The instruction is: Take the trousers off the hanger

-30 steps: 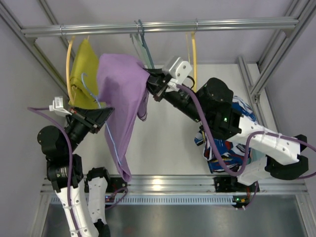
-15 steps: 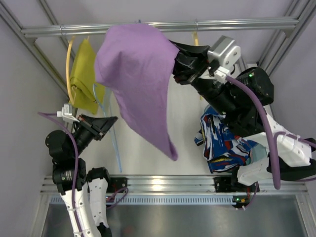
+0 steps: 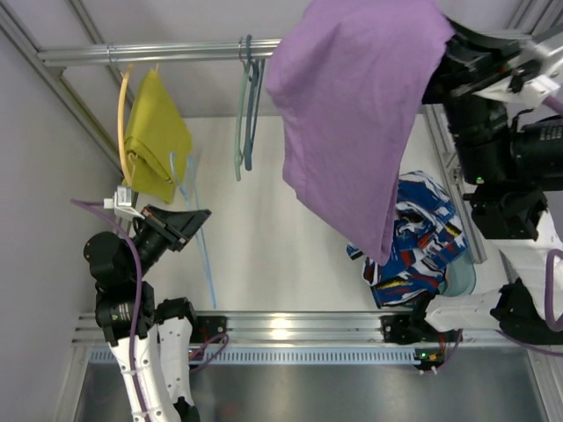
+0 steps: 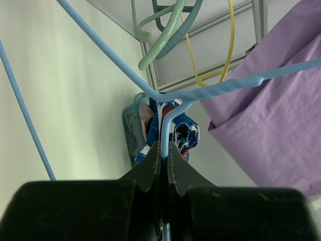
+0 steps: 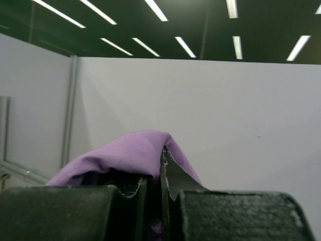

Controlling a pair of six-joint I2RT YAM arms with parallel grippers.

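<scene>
The lilac trousers [image 3: 352, 114] hang free in the air at the upper right, clear of the hanger. My right gripper [image 3: 444, 70] is shut on their top edge and holds them high; in the right wrist view the cloth [image 5: 130, 155] is pinched in my right gripper [image 5: 161, 160]. My left gripper [image 3: 195, 216] is shut on the pale blue wire hanger [image 3: 208, 272], which carries nothing. In the left wrist view the hanger [image 4: 210, 90] runs up out of my left gripper [image 4: 164, 150], with the trousers [image 4: 271, 130] at the right.
A mustard garment [image 3: 154, 132] hangs on a yellow hanger from the rail [image 3: 176, 53]. Teal-green hangers [image 3: 246, 105] hang at the rail's middle. A pile of blue-white-red clothes [image 3: 422, 237] lies at the right. Frame posts stand at both sides.
My right gripper has risen and swung right with the trousers, pulling them off the hanger. My left gripper has kept hold of the hanger and barely moved.
</scene>
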